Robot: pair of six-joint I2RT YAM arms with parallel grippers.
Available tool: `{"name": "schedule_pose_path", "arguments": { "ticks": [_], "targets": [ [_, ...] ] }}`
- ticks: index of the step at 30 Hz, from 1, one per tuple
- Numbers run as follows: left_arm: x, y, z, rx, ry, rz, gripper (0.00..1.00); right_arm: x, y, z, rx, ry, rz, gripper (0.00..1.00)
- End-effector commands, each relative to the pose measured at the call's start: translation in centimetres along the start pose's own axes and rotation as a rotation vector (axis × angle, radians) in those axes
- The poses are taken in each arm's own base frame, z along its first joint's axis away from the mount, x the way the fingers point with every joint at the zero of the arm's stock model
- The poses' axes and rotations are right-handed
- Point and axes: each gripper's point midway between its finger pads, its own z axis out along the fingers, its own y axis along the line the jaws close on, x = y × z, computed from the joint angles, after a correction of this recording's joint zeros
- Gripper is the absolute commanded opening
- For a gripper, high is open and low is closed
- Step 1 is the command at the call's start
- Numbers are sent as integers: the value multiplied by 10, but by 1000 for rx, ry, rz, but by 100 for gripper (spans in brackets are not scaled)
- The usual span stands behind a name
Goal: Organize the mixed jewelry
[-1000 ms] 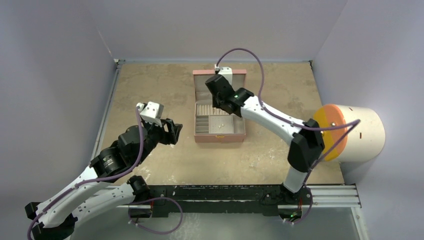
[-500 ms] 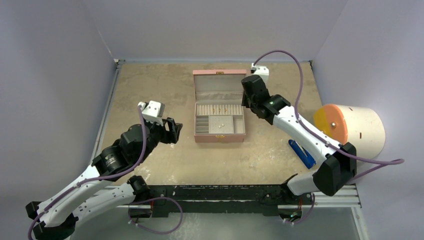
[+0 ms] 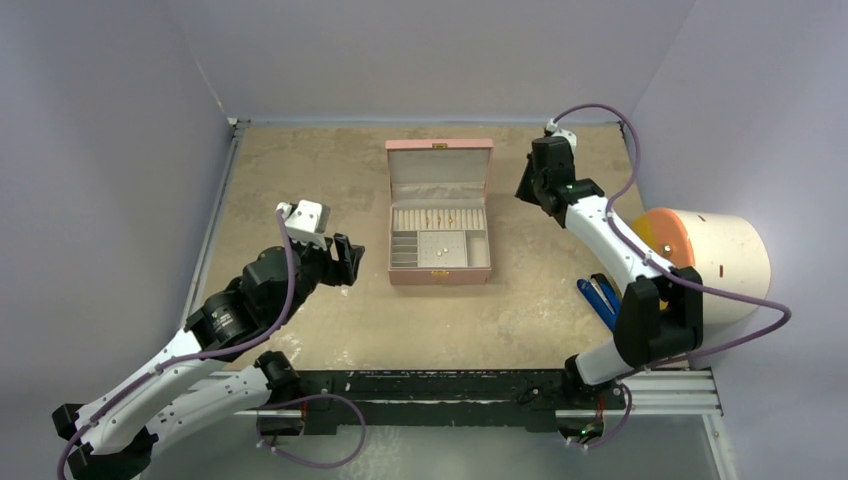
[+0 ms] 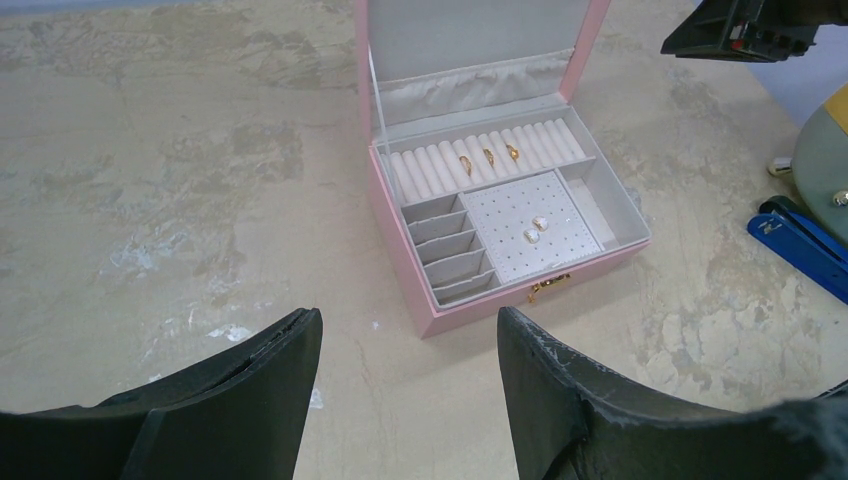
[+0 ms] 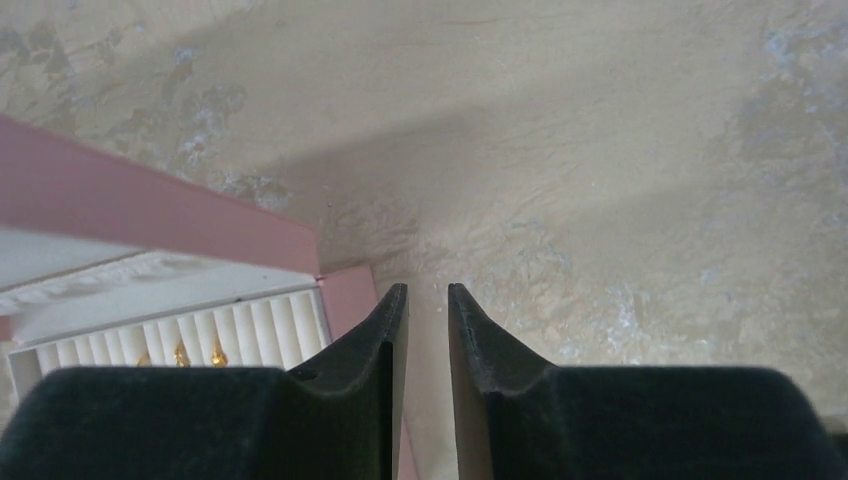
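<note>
The pink box (image 3: 440,268) stands open at the middle of the table (image 3: 290,170), lid upright at its 12 o'clock edge, with bare tabletop on all sides and the widest stretch toward 9 and 10 o'clock. The mixed jewelry is inside: three gold rings (image 4: 488,158) slotted in the ring rolls and two studs (image 4: 535,229) on the dotted pad. The left gripper (image 3: 350,262) sits at the box's 9 o'clock, apart from it, fingers spread wide and empty. The right gripper (image 5: 427,292) hangs at 2 o'clock just off the lid's corner, fingers nearly pressed together, nothing between. A blue tool (image 3: 600,300) lies at 4 o'clock near the orange-faced drum (image 3: 715,265) at the table's edge. The tool's white mark is unreadable.
</note>
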Motion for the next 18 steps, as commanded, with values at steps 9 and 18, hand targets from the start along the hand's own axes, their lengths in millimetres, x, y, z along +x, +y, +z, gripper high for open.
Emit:
{"name": "schedule_pose_path", "arguments": {
  "ticks": [9, 18],
  "targets": [
    [-6, 3, 1, -9, -19, 12, 65, -29, 33, 47, -257, 65, 145, 0],
    [-7, 3, 2, -11, -22, 12, 65, -33, 70, 74, -429, 133, 163, 0]
  ]
}}
